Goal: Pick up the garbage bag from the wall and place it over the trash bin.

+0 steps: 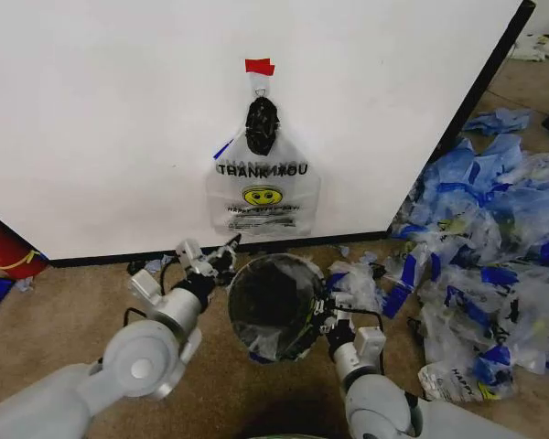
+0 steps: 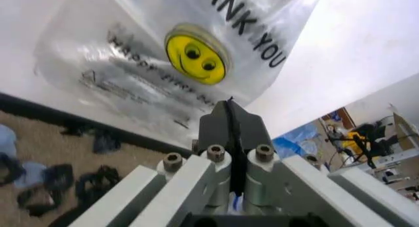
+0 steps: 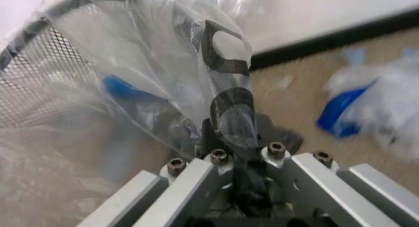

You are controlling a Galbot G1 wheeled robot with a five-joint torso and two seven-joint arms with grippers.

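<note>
The garbage bag (image 1: 263,187) is hanging on the wall (image 1: 119,110) just beyond the closed, empty left gripper (image 1: 221,259), the nearer one.

The scene was viewed from the robot's head, looking forward and down over both arms at the wall (image 1: 119,119), with the trash bin (image 1: 274,306) near the bottom centre and the garbage bag (image 1: 263,187) hung above it. From the left wrist, the view was directed past the left gripper (image 2: 230,120), close up at the garbage bag (image 2: 196,55) and the wall (image 2: 366,40) behind it; both were shared with the head view. From the right wrist, the view was directed past the right gripper (image 3: 229,124), very close to the mesh of the trash bin (image 3: 39,85), which was also covered from the head.
</note>
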